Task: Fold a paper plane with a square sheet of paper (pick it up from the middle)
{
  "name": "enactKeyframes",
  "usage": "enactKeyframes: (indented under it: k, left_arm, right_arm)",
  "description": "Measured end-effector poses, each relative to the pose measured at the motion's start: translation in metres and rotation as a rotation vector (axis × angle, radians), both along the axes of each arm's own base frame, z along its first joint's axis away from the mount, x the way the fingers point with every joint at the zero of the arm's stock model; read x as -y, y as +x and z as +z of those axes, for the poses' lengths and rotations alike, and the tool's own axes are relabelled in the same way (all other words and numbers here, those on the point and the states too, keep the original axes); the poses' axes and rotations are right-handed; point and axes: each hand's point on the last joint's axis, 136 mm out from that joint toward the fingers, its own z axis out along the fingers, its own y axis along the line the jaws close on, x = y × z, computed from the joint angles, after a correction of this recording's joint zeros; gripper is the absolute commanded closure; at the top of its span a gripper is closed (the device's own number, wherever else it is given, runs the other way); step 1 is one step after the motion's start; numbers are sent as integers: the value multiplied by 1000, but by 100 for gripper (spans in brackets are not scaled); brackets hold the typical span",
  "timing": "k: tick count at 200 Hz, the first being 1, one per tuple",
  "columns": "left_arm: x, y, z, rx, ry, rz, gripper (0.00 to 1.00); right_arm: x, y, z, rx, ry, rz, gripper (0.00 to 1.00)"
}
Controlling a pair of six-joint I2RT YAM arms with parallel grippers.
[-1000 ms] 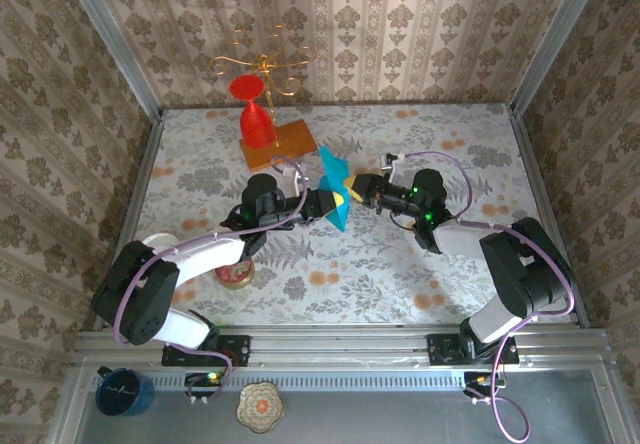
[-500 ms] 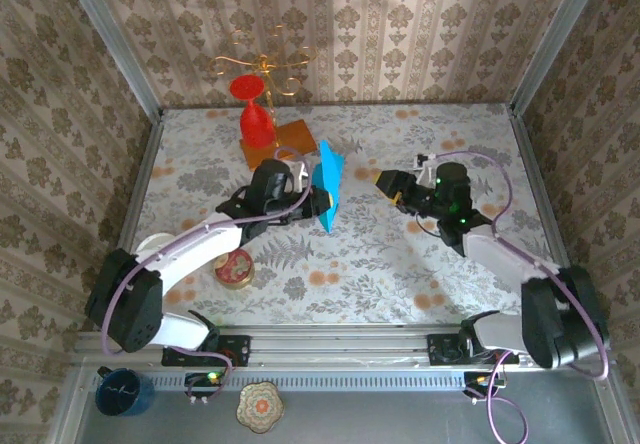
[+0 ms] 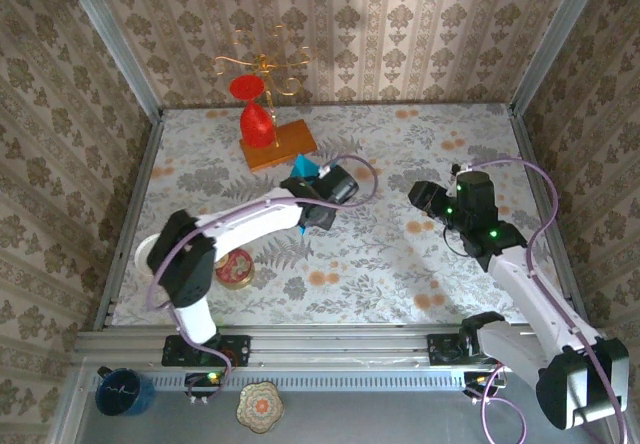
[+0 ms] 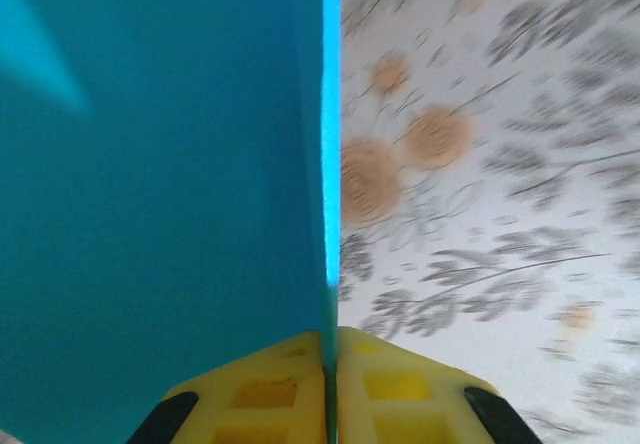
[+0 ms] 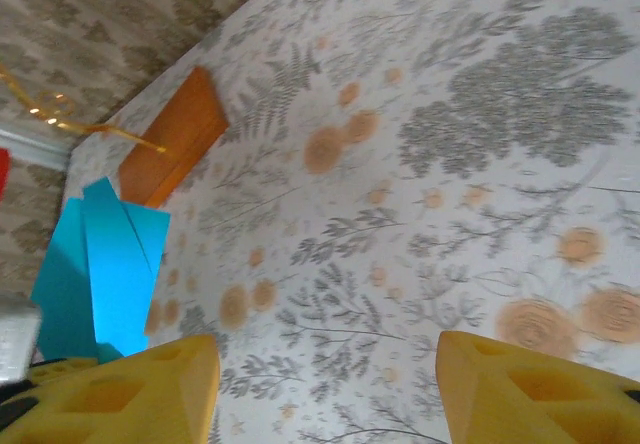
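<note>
A pale cloth printed with grey leaves and orange blooms covers the bench. Beige damask wallpaper lines the three sides that close it in: the back wall, the left wall and the right wall. An aluminium post rises at the back left corner. A metal rail runs along the near edge, with a grey ledge below it. The light is soft and even.
</note>
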Motion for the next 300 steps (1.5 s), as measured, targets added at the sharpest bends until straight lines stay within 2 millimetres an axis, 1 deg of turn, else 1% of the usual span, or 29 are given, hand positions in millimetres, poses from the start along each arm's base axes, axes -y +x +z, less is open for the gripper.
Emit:
enactKeyframes:
  k: [18,37,57,72,90,108,125,155,169,187,203,219,232,240,255,265,278,291,300]
  left_arm:
    - [-5,4,-23,15,164,0,90]
    - [-11,7,-44,26,306,-8,90]
    - [-14,9,-60,42,417,-22,88]
    - [-13,9,-67,52,472,-36,86]
    - [-9,8,-74,55,504,-53,82]
    - [-6,6,-76,51,508,-63,78]
    - [-2,3,-77,39,492,-70,73]
    - [5,-5,-84,-17,443,-81,67]
    - [10,-10,-82,-51,390,-83,64]
    - [27,-23,-73,-104,263,-90,61]
    - [44,-37,-57,-149,115,-103,58]
    - [59,-53,-37,-198,-43,-126,56]
    - [65,-62,-22,-234,-161,-138,54]
    - [66,-65,-15,-253,-226,-138,53]
    - [59,-64,-5,-281,-336,-116,51]
    - [46,-56,-3,-294,-394,-80,51]
    - [26,-43,-7,-308,-446,-21,51]
    - [5,-27,-16,-317,-481,45,50]
    - [-6,-20,-23,-329,-503,79,50]
  right_arm:
    - [12,-6,-9,-25,-14,-42,39]
    - [20,-10,-19,-52,-18,-68,39]
    - [25,-13,-28,-76,-16,-85,39]
    - [27,-15,-34,-89,-16,-92,39]
    - [28,-17,-38,-100,-14,-99,39]
    - [29,-18,-40,-107,-8,-103,39]
    - [29,-18,-40,-110,3,-108,39]
    - [28,-17,-42,-118,10,-109,39]
    - [28,-17,-43,-121,11,-110,39]
    - [28,-16,-43,-120,13,-111,38]
    - [27,-16,-42,-118,17,-110,38]
    - [25,-14,-43,-119,32,-106,38]
    - [23,-13,-46,-124,44,-101,38]
    - [22,-13,-49,-131,49,-96,38]
    - [18,-13,-55,-142,64,-86,38]
    - [16,-13,-58,-150,77,-82,38]
    - [13,-12,-62,-156,94,-74,38]
    - [11,-10,-64,-160,111,-67,38]
    - [9,-9,-65,-165,122,-64,38]
